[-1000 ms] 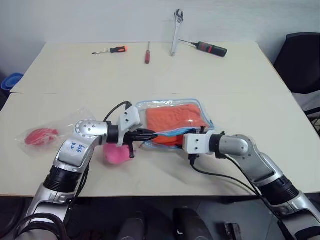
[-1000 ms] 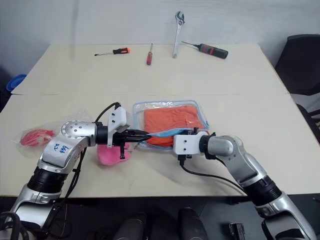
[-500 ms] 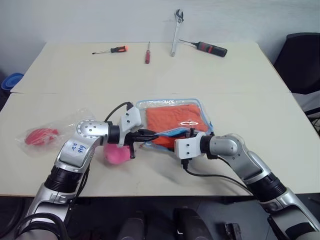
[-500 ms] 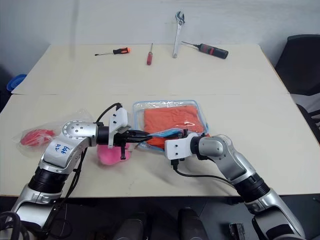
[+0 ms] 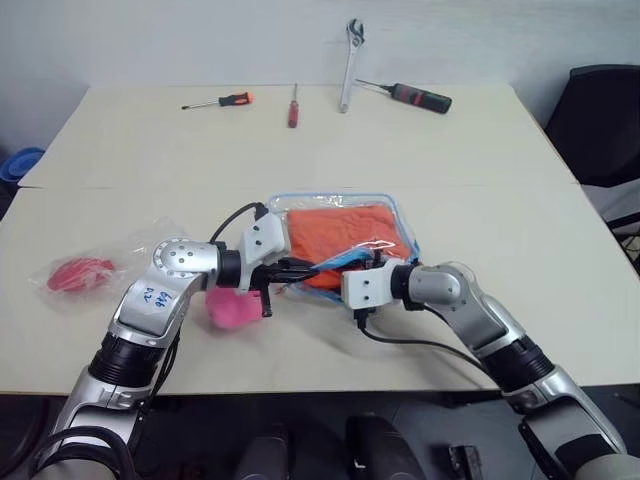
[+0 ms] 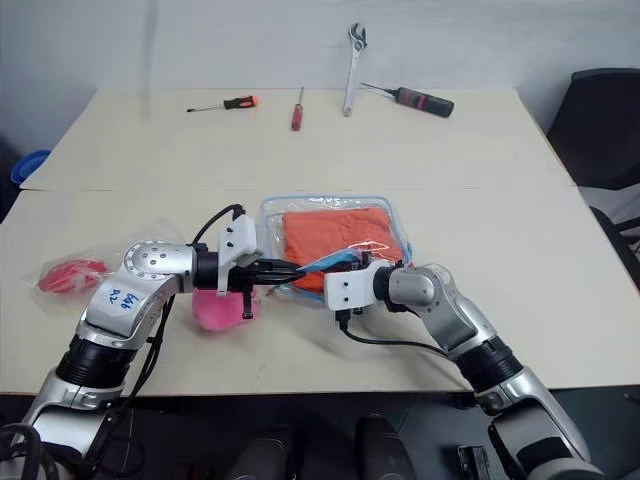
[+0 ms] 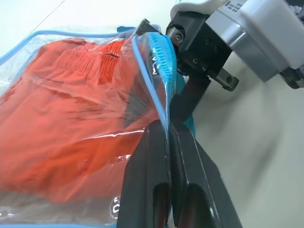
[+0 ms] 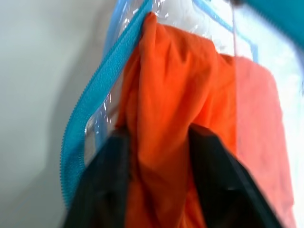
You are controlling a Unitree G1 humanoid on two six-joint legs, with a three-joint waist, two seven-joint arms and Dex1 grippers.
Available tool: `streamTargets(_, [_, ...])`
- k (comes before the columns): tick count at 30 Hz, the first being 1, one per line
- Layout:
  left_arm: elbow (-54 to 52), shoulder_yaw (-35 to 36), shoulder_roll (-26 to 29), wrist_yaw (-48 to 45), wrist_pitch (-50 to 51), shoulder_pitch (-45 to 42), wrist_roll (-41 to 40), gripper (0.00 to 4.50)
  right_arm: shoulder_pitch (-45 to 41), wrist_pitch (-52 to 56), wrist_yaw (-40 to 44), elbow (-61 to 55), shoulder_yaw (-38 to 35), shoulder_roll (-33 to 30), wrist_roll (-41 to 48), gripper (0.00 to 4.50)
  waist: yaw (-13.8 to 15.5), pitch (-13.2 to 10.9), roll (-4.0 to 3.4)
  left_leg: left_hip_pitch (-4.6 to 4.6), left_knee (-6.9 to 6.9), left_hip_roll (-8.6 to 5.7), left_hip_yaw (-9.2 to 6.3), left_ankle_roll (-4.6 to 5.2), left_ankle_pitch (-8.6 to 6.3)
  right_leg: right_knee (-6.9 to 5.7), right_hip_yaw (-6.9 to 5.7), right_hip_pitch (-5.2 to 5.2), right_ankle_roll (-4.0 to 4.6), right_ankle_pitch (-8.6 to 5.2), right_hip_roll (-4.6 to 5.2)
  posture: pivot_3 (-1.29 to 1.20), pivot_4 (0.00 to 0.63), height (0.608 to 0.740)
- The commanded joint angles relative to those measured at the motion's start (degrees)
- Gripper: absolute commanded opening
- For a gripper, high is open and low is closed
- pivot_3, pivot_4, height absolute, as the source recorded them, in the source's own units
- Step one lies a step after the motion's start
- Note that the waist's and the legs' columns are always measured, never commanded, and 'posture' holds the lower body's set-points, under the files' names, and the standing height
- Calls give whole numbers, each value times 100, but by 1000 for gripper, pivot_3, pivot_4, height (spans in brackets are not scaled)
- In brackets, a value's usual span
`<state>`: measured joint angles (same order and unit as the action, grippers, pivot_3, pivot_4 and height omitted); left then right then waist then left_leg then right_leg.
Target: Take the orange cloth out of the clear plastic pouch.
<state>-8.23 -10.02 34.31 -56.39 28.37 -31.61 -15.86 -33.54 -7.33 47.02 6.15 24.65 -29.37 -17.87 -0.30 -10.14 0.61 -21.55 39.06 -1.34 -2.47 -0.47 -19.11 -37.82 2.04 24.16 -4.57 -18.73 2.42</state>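
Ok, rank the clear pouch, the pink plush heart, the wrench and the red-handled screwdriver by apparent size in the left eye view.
1. Clear pouch
2. Pink plush heart, partly hidden by the left arm
3. Wrench
4. Red-handled screwdriver
The tools lie farther away, so their ranks against the heart are unsure.

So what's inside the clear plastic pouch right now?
The orange cloth lies inside the clear plastic pouch. The right gripper reaches into its opening around a fold; whatever lies under the cloth is hidden.

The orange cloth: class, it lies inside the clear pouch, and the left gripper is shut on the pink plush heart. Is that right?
Not quite. The orange cloth is inside the clear plastic pouch, but the left gripper is shut on the pouch's blue-trimmed edge, as the left wrist view shows. The pink plush heart lies on the table below that arm.
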Motion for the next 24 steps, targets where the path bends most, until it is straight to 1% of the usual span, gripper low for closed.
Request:
streamTargets(1, [-249,80,13,-22,-34,28,-93,0,24,76,61,208,-3,-30,-55,558,4,0,0,0,0,0,0,0,0,0,0,0,0,0,0,0,150,740])
streamTargets(2, [-245,84,14,-19,-32,37,-92,0,35,50,68,214,4,-57,-79,211,5,0,0,0,0,0,0,0,0,0,0,0,0,0,0,0,150,740])
streamTargets(3, [-242,93,8,-6,-14,47,-99,0,53,34,87,203,9,-86,-89,23,5,0,0,0,0,0,0,0,0,0,0,0,0,0,0,0,150,740])
streamTargets(7, [-195,163,-92,83,116,48,-197,0,107,21,155,130,17,-136,-76,23,12,0,0,0,0,0,0,0,0,0,0,-1,0,0,1,0,150,740])
streamTargets(9, [-87,251,-240,229,275,-39,-286,0,124,-70,202,64,61,-180,-98,23,20,0,0,0,1,-1,-1,0,0,0,-1,-1,0,0,1,0,150,740])
streamTargets(14, [533,480,-779,1012,494,-413,-132,0,255,-488,223,-442,-54,-320,83,23,44,1,2,0,7,-6,-7,1,0,1,-6,-6,0,0,5,0,150,740])
streamTargets(17, [943,452,-967,1379,354,-578,96,0,400,-754,368,-900,-252,-528,389,23,22,1,2,0,5,-6,-5,1,0,0,-5,-5,0,0,4,0,150,740])
streamTargets(23, [1451,148,-944,1584,-339,-577,690,0,942,-1104,826,-1850,-544,-1067,1184,23,22,1,3,0,0,-4,-6,0,0,3,-6,-4,0,0,1,0,150,740])
streamTargets(24, [1528,156,-967,1642,-381,-588,746,0,1114,-1146,987,-2031,-563,-1258,1294,23,26,1,3,0,0,-4,-6,0,0,3,-5,-4,0,0,1,0,150,740])
